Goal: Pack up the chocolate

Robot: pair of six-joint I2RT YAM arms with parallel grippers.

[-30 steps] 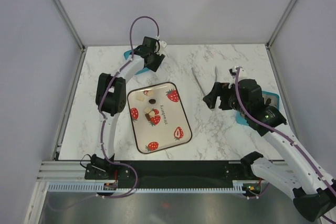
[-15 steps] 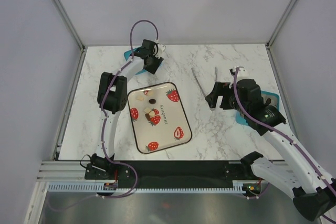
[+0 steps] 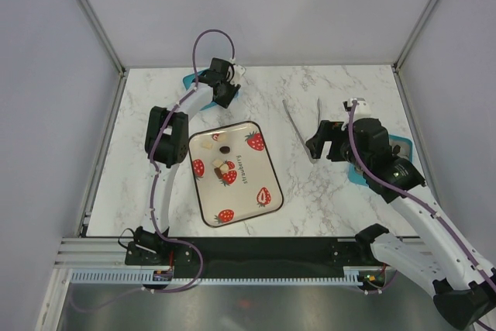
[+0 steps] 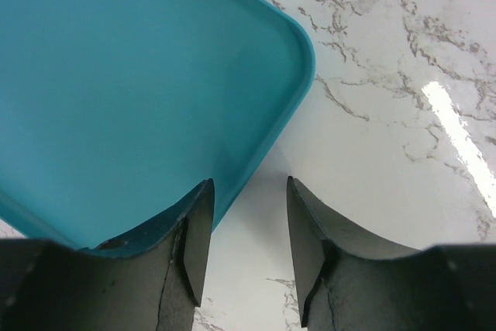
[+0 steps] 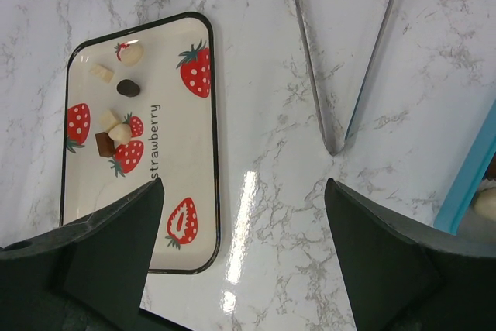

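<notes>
1. Chocolate [image 5: 129,87] loose on strawberry tray [image 5: 194,137], apart from both arms; liable to skid under blunt fingers
2. Right gripper [image 5: 242,191] spread wide, empty, high above tongs [image 5: 334,145]
3. Left gripper [image 4: 248,191] parted at teal container [image 4: 139,75] rim; may shove it aside

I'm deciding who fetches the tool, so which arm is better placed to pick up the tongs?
Right. The right gripper is open high above the tongs, which lie in its wrist view. The left gripper is at the teal lid at the far left, on the other side of the strawberry tray.
</notes>
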